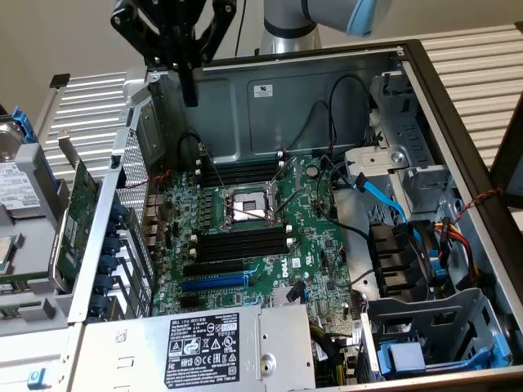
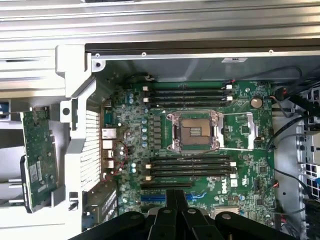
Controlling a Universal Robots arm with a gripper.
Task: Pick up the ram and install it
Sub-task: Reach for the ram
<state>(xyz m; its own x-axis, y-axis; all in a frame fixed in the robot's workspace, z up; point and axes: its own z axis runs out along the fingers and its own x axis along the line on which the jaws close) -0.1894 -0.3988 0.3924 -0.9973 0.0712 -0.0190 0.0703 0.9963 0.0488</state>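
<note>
gripper (image 1: pixel 189 96) shut, empty, high over case (image 1: pixel 327 90) corner — open jaws before the pick, descend straight, mind the cables (image 1: pixel 380 196)

Soft, even light fills the 2 views, with no hard shadows. In the exterior view the gripper (image 1: pixel 189 96) is a dark shape against the pale wall. The metal socket frame (image 1: pixel 245 208) on the motherboard (image 1: pixel 315 245) glints, and the grey power supply cover (image 1: pixel 278 343) is bright. In the wrist view the ribbed tabletop (image 2: pixel 150 25) is nearly washed out. The cabled end of the computer case (image 2: pixel 295 165) lies in shade there, and the gripper (image 2: pixel 175 195) is black with little detail.
</note>
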